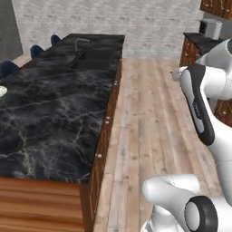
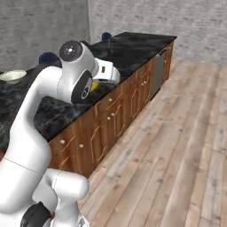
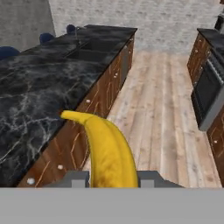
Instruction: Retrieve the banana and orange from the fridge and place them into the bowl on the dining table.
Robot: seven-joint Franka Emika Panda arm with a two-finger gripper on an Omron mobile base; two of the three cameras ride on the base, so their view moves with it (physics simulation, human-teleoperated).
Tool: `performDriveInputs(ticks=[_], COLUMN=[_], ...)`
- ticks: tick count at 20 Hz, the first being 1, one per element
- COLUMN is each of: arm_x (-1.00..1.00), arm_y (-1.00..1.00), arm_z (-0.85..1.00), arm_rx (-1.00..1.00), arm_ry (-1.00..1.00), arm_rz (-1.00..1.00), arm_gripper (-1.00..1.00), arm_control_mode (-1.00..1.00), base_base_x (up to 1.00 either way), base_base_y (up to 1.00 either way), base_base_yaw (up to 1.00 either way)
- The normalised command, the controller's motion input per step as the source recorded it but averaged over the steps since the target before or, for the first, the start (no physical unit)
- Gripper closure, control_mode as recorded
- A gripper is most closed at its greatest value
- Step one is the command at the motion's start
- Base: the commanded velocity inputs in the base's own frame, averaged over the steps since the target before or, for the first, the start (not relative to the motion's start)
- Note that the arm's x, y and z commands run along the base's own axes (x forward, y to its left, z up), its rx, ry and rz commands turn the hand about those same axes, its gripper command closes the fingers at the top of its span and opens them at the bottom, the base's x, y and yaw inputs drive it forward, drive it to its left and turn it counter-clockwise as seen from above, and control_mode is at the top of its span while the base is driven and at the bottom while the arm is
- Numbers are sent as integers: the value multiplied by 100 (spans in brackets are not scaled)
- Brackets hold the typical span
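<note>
Long black marble bench (image 1: 54, 113) along the left of the aisle, wooden cabinet fronts down its right side, top mostly bare, sink set into the far end. Near right corner of its top close by the arm, edge running straight away toward the far brick wall (image 1: 149, 27). Wide plank floor (image 1: 149, 118) open between this bench and the dark cabinets (image 3: 208, 87) at right, with free passage to the far wall. Blue stools (image 1: 9, 68) tucked along the far left side of the bench. Cream bowl (image 2: 13, 76) resting on the bench top at its left edge, well apart from the arm. Claw (image 3: 113, 177) pressed together on the banana (image 3: 107, 153), pinching its near end; yellow fruit pointing forward and up, tip hanging over the bench's right edge, above the cabinet fronts, clear of the marble. In the right base view, sliver of banana yellow (image 2: 94, 85) peeking beside the wrist.
</note>
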Motion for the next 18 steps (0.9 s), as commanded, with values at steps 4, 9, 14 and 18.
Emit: performDriveInputs(ticks=[4, 9, 14, 18], arm_x=[0, 0, 0, 0], arm_y=[0, 0, 0, 0], arm_z=[0, 0, 0, 0], arm_rx=[0, 0, 0, 0], arm_ry=[0, 0, 0, 0], arm_rz=[0, 0, 0, 0], arm_gripper=[100, 100, 100, 100], arm_control_mode=[100, 100, 100, 100], base_base_x=[-46, -74, -62, 64], base_base_y=[27, 68, 99, 98], base_base_yaw=[58, 53, 41, 26])
